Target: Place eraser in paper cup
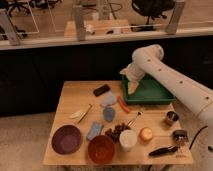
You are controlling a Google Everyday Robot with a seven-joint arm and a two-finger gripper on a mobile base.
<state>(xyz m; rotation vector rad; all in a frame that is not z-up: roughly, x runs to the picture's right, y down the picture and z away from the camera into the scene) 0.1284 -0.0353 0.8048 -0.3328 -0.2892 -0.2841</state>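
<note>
The eraser (101, 90) is a small black oblong block lying on the far middle of the wooden table (72, 94). The paper cup (128, 139) stands upright, white, near the table's front edge between the orange-brown bowl (101, 149) and an orange fruit (145, 134). My gripper (131, 88) hangs from the white arm (165, 70) over the left edge of the green tray (147, 91), to the right of the eraser and apart from it.
A purple plate (66, 138) sits front left. A pale blue pad (94, 130), a blue-grey disc (108, 114), a carrot-like orange stick (123, 104), dark grapes (115, 132), a spoon (134, 119), a metal cup (171, 118) and a black-handled tool (163, 149) crowd the table.
</note>
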